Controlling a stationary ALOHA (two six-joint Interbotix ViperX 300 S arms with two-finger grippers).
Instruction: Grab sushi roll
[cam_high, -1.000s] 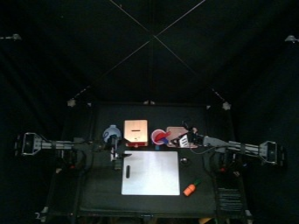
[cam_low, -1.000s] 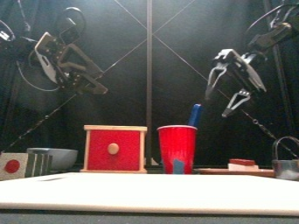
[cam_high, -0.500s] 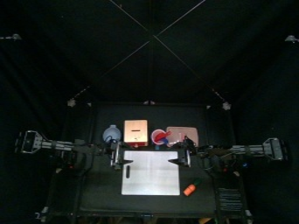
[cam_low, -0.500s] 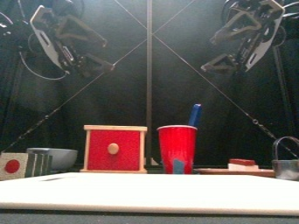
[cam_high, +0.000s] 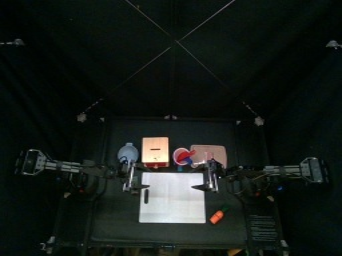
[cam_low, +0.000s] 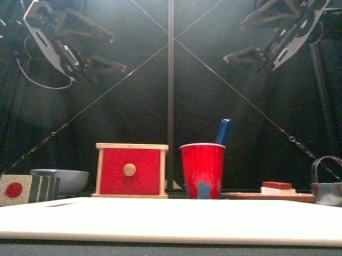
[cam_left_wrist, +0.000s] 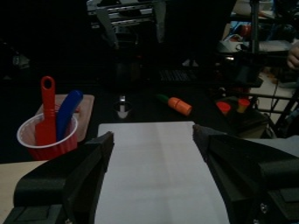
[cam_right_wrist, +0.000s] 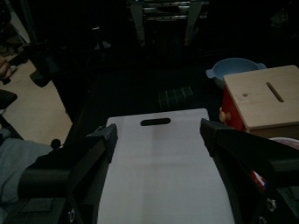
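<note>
Left gripper (cam_left_wrist: 152, 188): raised high, jaws spread.
Right gripper (cam_right_wrist: 162, 188): raised high, jaws spread.
Front and right wrist views: sushi roll (cam_low: 278, 187) lay on table.

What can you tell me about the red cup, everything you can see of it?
The red cup looks like a glossy plastic party cup, tapered toward its base with a pale rim. It stands upright and open-topped on the table behind the white cutting board, just beside the red wooden box, apart from it. A blue utensil handle and a red utensil handle stick out of it, leaning.
</note>
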